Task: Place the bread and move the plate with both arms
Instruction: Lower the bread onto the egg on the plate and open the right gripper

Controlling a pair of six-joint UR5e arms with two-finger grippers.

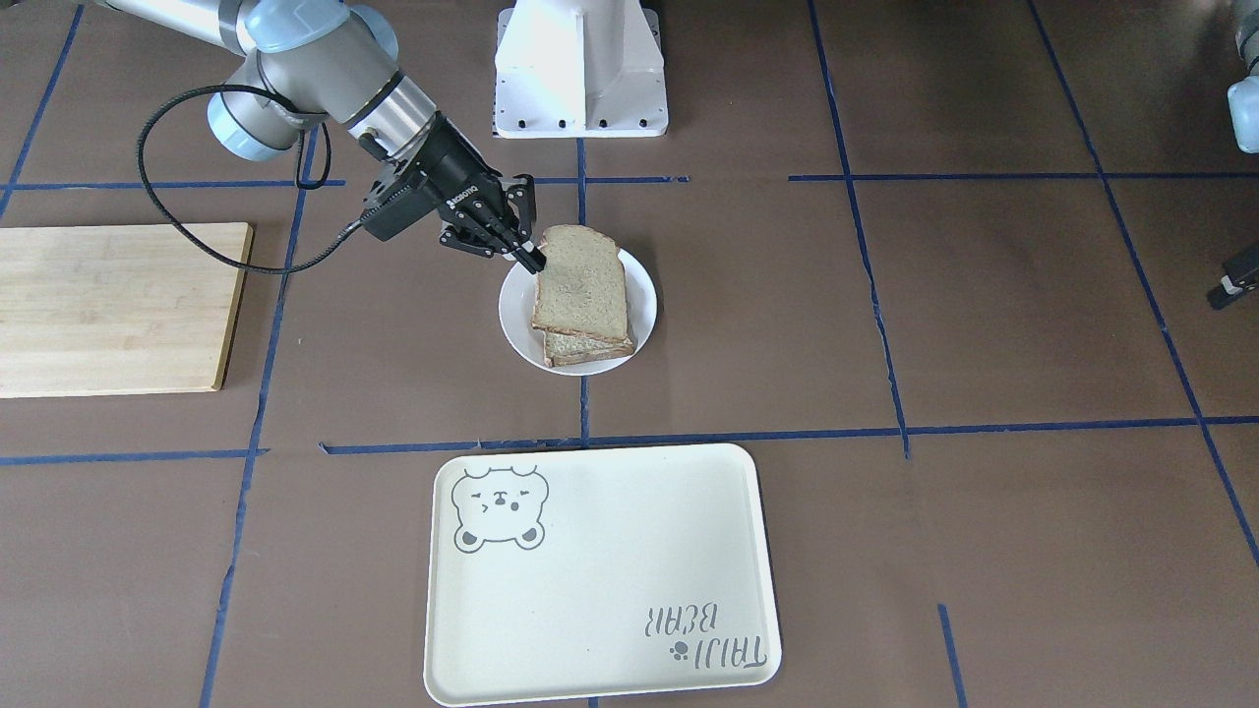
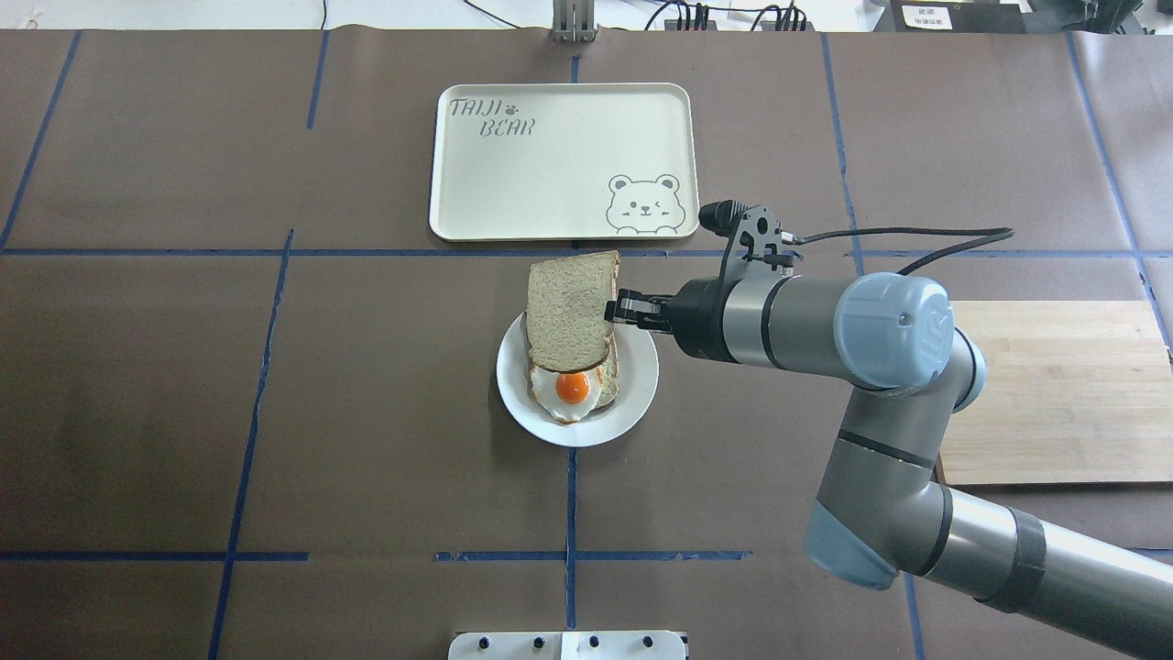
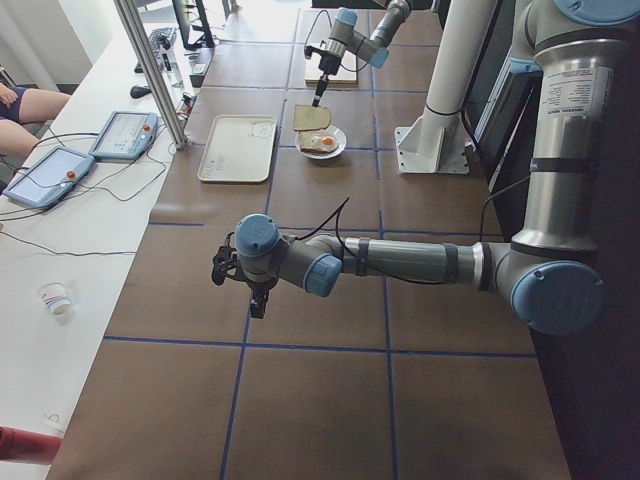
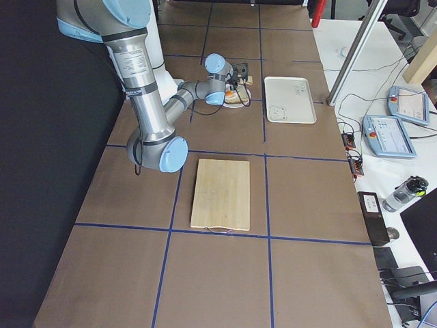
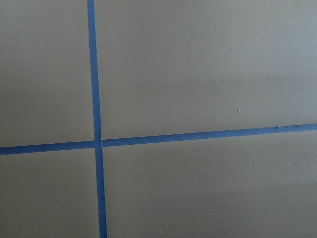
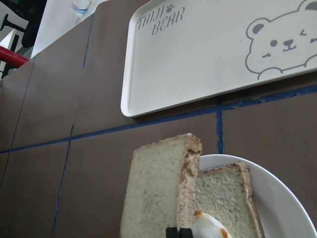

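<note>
My right gripper [image 1: 534, 258] is shut on the right edge of the plain bread [image 1: 582, 285], and holds it tilted over the plate [image 1: 516, 315]. On the plate lies a second slice bearing a fried egg [image 2: 573, 387]; the held bread [image 2: 568, 307] covers its far part. I cannot tell whether the two slices touch. In the right wrist view the bread [image 6: 156, 193] is held tilted by the fingertips [image 6: 172, 232], above the plate [image 6: 282, 198]. My left gripper [image 3: 252, 295] hangs low over bare table far from the plate; I cannot tell whether it is open or shut.
The cream bear tray [image 2: 550, 165] lies just beyond the plate, with nothing on it. A wooden cutting board [image 2: 1054, 385] lies under the right arm's side. The white pedestal [image 1: 580, 69] stands at the robot's side of the table. Blue tape lines [image 5: 94, 99] cross the brown tabletop.
</note>
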